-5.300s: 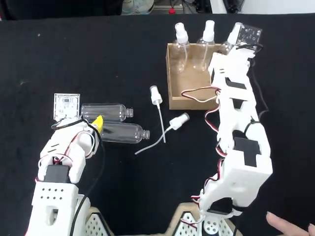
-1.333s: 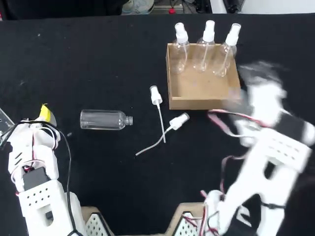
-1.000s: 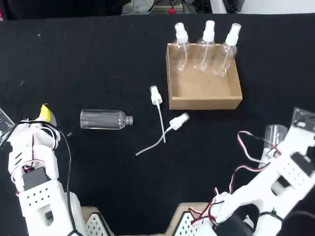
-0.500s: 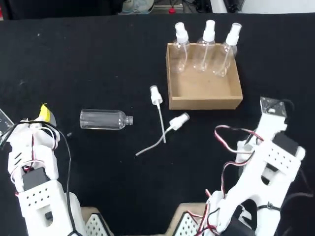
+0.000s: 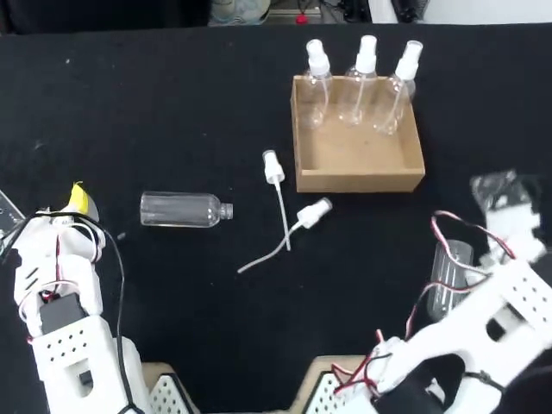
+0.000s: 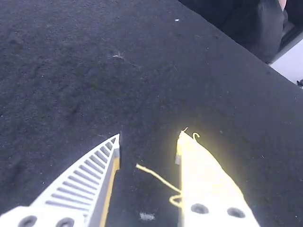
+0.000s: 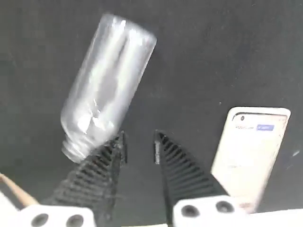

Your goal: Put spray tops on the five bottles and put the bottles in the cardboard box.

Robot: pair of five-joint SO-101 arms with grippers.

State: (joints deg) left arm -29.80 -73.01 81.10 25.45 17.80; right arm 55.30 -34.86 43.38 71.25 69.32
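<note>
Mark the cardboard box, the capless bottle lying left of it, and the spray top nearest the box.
cardboard box [image 5: 358, 182]: high view, front wall.
capless bottle [image 5: 179, 210]: high view, middle of its body.
spray top [image 5: 316, 211]: high view, white head.

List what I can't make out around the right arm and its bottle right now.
Right wrist view: a finger of the right hand overlaps the neck of the bottle, so contact there is unclear.
High view: that hand is blurred, and the arm and wires cover one end of the bottle.
Right wrist view: the hand hides the lower edge of the phone.
</note>
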